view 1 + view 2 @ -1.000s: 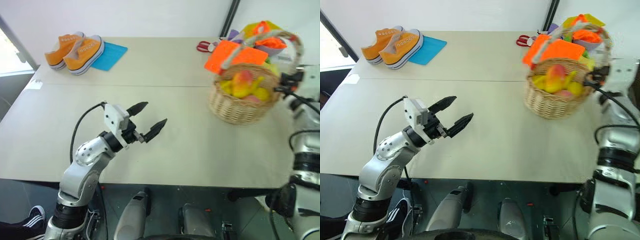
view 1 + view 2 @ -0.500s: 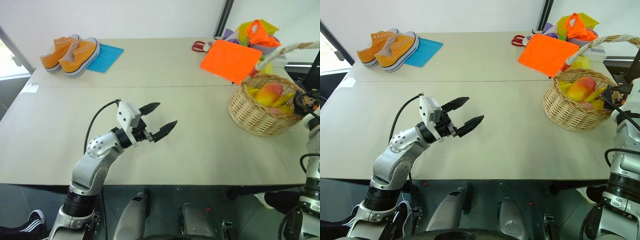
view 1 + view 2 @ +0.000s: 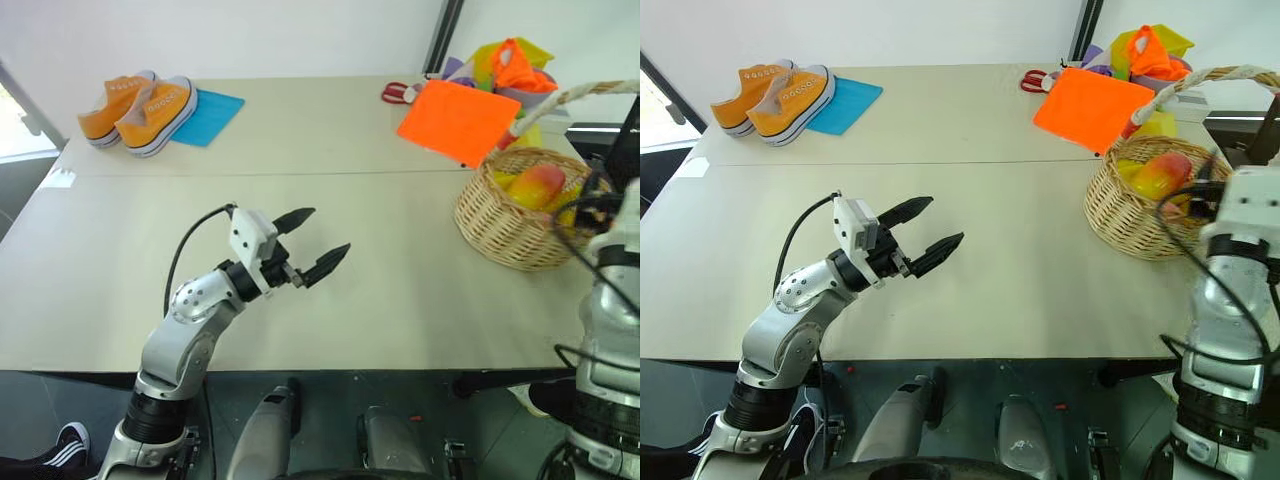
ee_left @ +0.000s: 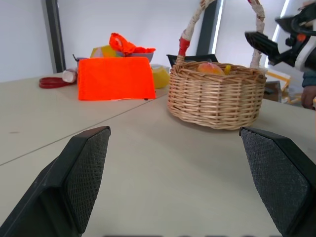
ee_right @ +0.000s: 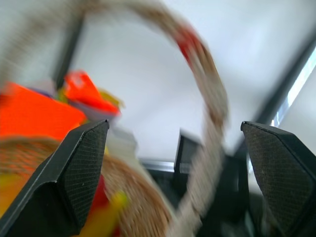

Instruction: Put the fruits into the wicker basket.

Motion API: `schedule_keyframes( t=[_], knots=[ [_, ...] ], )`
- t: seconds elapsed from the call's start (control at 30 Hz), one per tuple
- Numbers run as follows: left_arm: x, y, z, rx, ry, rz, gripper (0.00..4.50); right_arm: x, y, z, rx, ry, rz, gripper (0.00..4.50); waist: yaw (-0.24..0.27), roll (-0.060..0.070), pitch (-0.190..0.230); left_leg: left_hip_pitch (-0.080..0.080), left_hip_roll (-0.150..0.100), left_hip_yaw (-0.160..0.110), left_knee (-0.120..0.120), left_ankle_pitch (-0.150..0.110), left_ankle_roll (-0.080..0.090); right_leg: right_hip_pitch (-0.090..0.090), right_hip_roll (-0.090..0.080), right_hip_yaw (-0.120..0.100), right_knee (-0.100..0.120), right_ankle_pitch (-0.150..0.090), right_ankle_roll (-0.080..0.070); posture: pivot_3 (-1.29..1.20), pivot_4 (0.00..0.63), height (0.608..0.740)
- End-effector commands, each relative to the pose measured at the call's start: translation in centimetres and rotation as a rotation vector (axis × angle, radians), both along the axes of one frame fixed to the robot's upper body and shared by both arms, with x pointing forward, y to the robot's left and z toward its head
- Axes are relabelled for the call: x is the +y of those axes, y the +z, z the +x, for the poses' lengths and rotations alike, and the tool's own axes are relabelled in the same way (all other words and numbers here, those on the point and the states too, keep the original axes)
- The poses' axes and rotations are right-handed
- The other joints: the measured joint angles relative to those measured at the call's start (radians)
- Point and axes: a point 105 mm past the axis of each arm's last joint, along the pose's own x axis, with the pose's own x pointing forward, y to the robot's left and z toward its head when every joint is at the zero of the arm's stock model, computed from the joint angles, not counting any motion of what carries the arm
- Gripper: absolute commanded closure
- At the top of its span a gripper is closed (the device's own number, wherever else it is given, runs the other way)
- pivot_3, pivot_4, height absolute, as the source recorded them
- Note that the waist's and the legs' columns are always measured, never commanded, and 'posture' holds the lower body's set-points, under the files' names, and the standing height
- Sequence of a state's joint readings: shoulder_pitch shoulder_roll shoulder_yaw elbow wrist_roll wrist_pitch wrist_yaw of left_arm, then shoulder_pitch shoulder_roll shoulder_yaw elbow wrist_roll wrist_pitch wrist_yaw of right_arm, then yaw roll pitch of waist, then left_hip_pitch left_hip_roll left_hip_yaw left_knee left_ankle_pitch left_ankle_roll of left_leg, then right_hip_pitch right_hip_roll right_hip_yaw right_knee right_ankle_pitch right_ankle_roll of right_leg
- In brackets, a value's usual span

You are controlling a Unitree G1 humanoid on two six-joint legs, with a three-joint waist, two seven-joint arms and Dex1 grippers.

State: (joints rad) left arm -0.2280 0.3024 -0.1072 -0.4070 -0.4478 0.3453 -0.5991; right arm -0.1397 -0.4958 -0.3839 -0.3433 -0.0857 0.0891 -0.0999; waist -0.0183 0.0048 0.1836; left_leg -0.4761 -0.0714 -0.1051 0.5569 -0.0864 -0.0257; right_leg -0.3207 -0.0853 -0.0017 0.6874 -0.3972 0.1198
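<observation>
Fruits, a glossy red-and-yellow mango beside yellow banana pieces, lie inside the round tan wicker basket on the pale table, where the right gripper, shut a second ago, now gapes empty beside the basket, suggesting delivery is done, while the left gripper hovers open and empty well apart.

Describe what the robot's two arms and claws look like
Both arms are silver-grey metal with rounded joints and black bands. The left claw has two black pointed fingers on a white block, with a black cable looping back. The right claw matches; black cables hang along its arm.
</observation>
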Motion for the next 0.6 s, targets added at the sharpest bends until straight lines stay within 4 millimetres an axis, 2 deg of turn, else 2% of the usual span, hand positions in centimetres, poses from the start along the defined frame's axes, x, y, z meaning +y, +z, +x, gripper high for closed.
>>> schedule_keyframes(
  t=[0.03,0.1,0.13,0.2,0.23,0.27,0.4,0.5,0.6],
  knots=[
    [0.3,1.2,-0.4,-0.054,0.011,-0.012,0.0,6.1,0.0,0.2,0.005,0.287,-0.128,0.05,0.003,0.0,0.0,0.0,0.0,0.0,0.0,0.0,0.0,0.0,0.0,0.0,0.0,0.0,0.0,0.0,0.15,0.74],
    [0.9,1.2,-0.3,-0.052,0.037,-0.009,0.0,9.2,-2.2,1.0,0.12,0.522,-0.083,0.05,0.004,-0.001,0.0,0.001,0.0,-0.001,0.0,0.0,0.0,0.001,0.0,0.0,-0.001,0.0,0.0,0.0,0.15,0.74],
    [1.2,1.0,-0.2,-0.038,0.045,0.0,0.0,10.0,-3.2,1.4,0.177,0.615,-0.015,0.05,0.004,-0.001,0.0,0.002,0.0,-0.001,0.0,0.0,0.0,0.001,0.0,0.0,-0.001,0.0,0.0,0.0,0.15,0.74],
    [3.0,0.3,-0.2,-0.032,0.093,0.062,0.0,12.6,-5.6,1.7,0.379,0.887,0.124,0.05,0.004,-0.001,0.0,0.002,-0.001,-0.001,0.001,0.0,0.0,0.002,-0.001,-0.001,-0.001,0.0,0.0,0.0,0.15,0.74],
    [3.6,0.1,-0.1,-0.027,0.11,0.08,0.0,13.2,-6.2,1.6,0.444,0.971,0.167,0.05,0.003,-0.001,0.0,0.002,-0.001,-0.001,0.0,0.0,0.0,0.002,-0.001,-0.001,-0.001,0.0,0.0,0.0,0.15,0.74],
    [4.8,-0.4,0.1,0.007,0.146,0.109,0.0,13.8,-6.5,1.1,0.501,1.06,0.142,0.05,0.005,-0.001,0.0,0.002,-0.001,-0.001,0.0,0.0,0.0,0.001,-0.001,0.0,-0.001,0.0,0.0,0.0,0.15,0.74],
    [8.2,-1.5,0.1,0.035,0.24,0.198,0.0,12.9,-7.5,0.9,0.648,1.157,0.068,0.05,0.009,-0.001,0.0,0.002,-0.001,-0.002,0.0,-0.001,0.001,0.0,-0.002,-0.001,-0.003,0.0,-0.001,0.0,0.15,0.74],
    [10.9,-2.5,0.0,0.071,0.325,0.221,0.0,11.9,-7.6,2.3,0.659,1.128,0.042,0.05,0.008,-0.001,0.0,0.002,-0.001,-0.002,0.0,-0.001,0.0,0.0,-0.003,-0.001,-0.004,-0.001,-0.003,0.0,0.15,0.74],
    [11.9,-2.5,-0.2,0.075,0.363,0.208,0.0,11.8,-7.7,3.0,0.661,1.128,0.039,0.05,0.007,-0.001,0.0,0.001,0.0,-0.002,0.0,-0.001,0.0,-0.002,-0.003,-0.001,-0.004,-0.001,-0.002,0.0,0.15,0.74]
  ],
)
